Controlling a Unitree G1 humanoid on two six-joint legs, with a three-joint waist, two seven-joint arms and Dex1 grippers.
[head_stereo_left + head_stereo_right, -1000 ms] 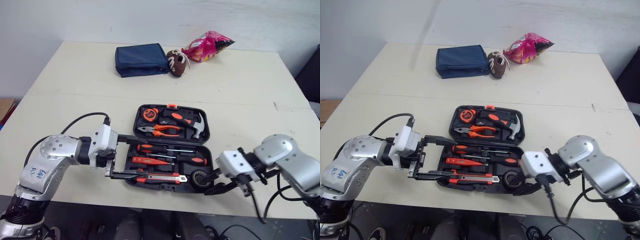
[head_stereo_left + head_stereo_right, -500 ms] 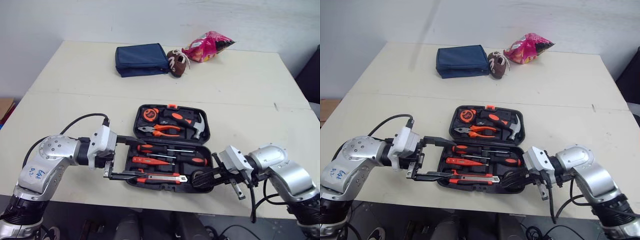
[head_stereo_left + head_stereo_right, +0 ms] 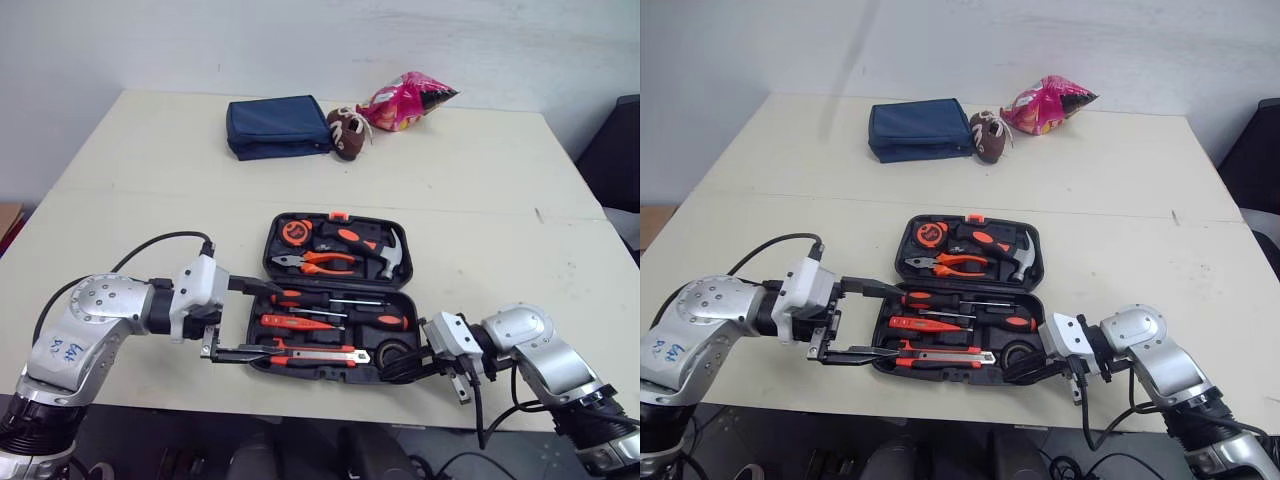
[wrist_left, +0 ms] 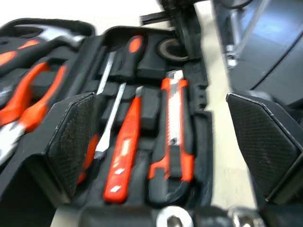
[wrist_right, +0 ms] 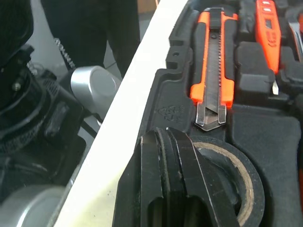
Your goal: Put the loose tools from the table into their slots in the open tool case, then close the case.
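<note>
The black tool case (image 3: 415, 268) lies open near the table's front edge. Its far half holds a tape measure (image 3: 297, 230), pliers (image 3: 320, 262) and a hammer (image 3: 385, 250). The near half holds screwdrivers (image 3: 340, 298), an orange tester (image 3: 300, 322), a utility knife (image 3: 320, 352) and a black tape roll (image 3: 402, 350) in the right corner. My left gripper (image 3: 275, 320) stands open, its fingers straddling the left end of the near half. My right gripper (image 3: 395, 368) lies low at the case's near right corner, fingers together on the near rim of the tape roll (image 5: 226, 163).
At the back of the table lie a blue pouch (image 3: 278, 125), a small brown shoe and a pink snack bag (image 3: 405, 100). The case sits close to the table's front edge (image 3: 300, 392). Something dark stands at the far right (image 3: 615, 150).
My right arm has dropped lower and its gripper has slid left onto the tape roll, the fingers closing. The left gripper has barely moved. The camera has shifted slightly.
</note>
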